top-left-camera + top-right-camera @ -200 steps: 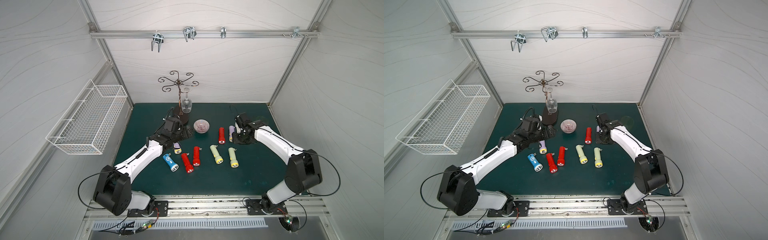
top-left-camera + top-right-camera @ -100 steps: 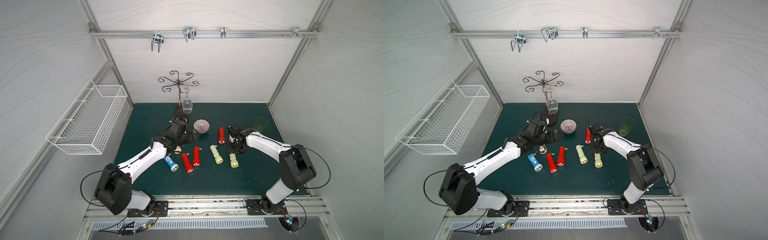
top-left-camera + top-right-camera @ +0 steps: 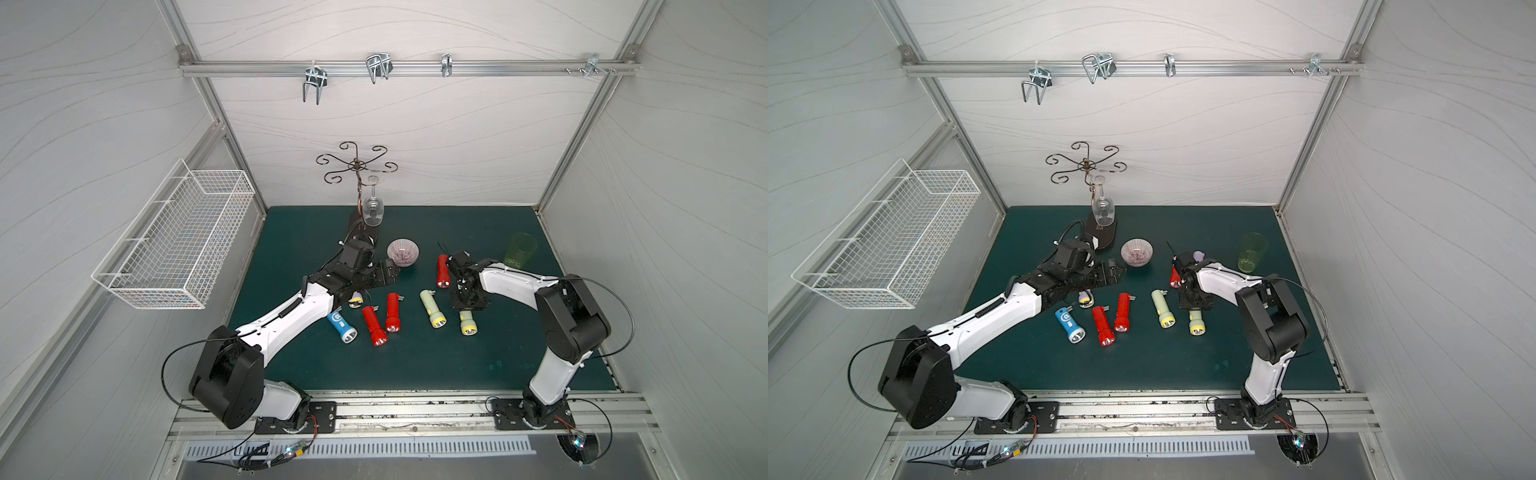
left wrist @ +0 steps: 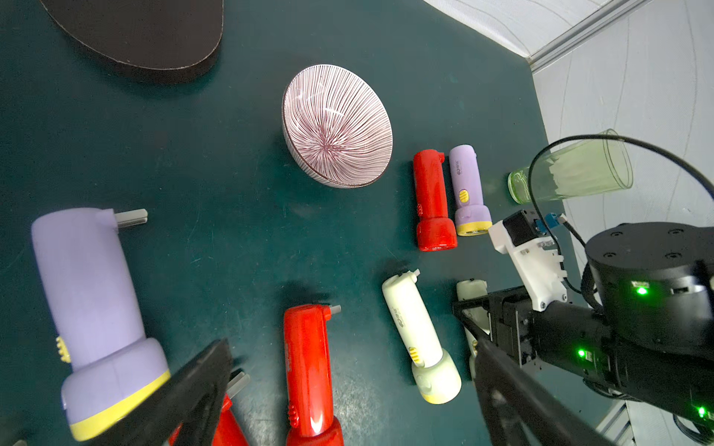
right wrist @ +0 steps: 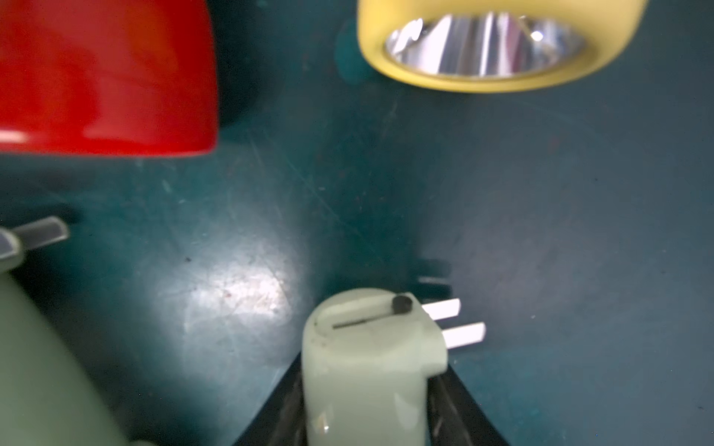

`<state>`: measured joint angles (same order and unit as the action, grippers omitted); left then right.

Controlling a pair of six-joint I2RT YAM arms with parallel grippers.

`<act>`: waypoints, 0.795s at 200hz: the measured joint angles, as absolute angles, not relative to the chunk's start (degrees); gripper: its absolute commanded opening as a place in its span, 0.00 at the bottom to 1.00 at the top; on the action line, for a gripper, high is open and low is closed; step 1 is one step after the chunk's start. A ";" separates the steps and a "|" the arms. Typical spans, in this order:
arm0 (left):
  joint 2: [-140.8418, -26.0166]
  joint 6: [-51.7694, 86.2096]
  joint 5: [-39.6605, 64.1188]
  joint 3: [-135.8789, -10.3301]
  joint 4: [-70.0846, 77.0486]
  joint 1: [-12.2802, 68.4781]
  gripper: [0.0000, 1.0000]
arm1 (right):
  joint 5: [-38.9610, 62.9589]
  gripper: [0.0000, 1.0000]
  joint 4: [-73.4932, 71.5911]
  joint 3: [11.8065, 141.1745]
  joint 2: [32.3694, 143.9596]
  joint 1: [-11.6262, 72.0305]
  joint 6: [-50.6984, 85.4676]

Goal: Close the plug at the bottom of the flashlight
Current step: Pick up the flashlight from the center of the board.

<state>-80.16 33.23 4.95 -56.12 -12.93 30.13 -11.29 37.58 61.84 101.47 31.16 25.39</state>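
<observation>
right claw (image 3: 468, 302) | lowered onto pale flashlight (image 5: 363, 370) | apparently gripping

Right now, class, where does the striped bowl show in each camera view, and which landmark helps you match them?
Both top views: bowl mid-mat, between stand base and far red flashlight.
Left wrist: bowl between the same base and flashlight.
Right wrist: not in it.
Landmark: green cup, in every view but the right wrist's.

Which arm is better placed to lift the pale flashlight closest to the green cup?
Right. The right claw clamps that pale flashlight, prongs sticking out ahead; the left claw hangs open near the bowl.
</observation>
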 measured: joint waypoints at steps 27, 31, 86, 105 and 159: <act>-80.44 33.23 4.95 -56.12 -12.95 30.13 0.99 | -11.38 0.27 37.30 61.76 101.43 31.18 25.61; -80.53 33.23 4.95 -56.12 -12.95 30.13 0.99 | -11.40 0.26 37.28 61.73 101.43 31.18 25.61; -80.90 33.21 4.91 -56.12 -13.02 30.13 0.99 | -11.57 0.02 38.09 60.80 97.43 31.16 23.40; -81.17 33.21 4.89 -56.12 -13.04 30.13 0.99 | -11.22 0.00 38.65 61.41 93.95 31.16 20.80; -81.73 32.93 4.82 -57.71 -15.11 30.13 0.99 | -7.16 0.00 35.59 69.17 89.60 31.14 10.85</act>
